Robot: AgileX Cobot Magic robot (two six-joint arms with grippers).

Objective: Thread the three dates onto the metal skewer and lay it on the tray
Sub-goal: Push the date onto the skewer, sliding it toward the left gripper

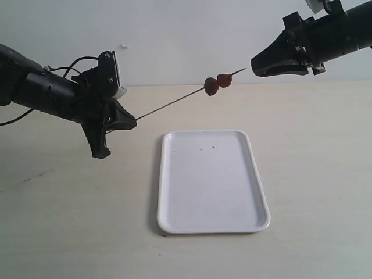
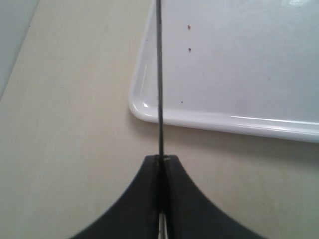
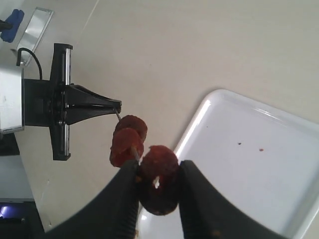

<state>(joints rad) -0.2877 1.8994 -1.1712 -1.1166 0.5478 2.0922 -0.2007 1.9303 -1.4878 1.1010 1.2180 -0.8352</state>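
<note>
Tray (image 1: 209,186) lies flat under the metal skewer (image 1: 168,105), whose long axis slopes up from the left gripper (image 1: 131,122), pinched tight on its base, toward the right gripper (image 1: 254,64). Two dates (image 1: 217,83) sit near the tip. The right gripper clamps the third date (image 3: 159,184) right at that tip, nearly on axis.

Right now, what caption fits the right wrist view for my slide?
Right gripper holds the third date at the metal skewer's tip; two dates already threaded, tray nearby.

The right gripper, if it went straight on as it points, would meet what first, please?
The tip of the metal skewer, entering the date the right gripper holds; then the two threaded dates. Whether tip and date touch is unclear.
</note>
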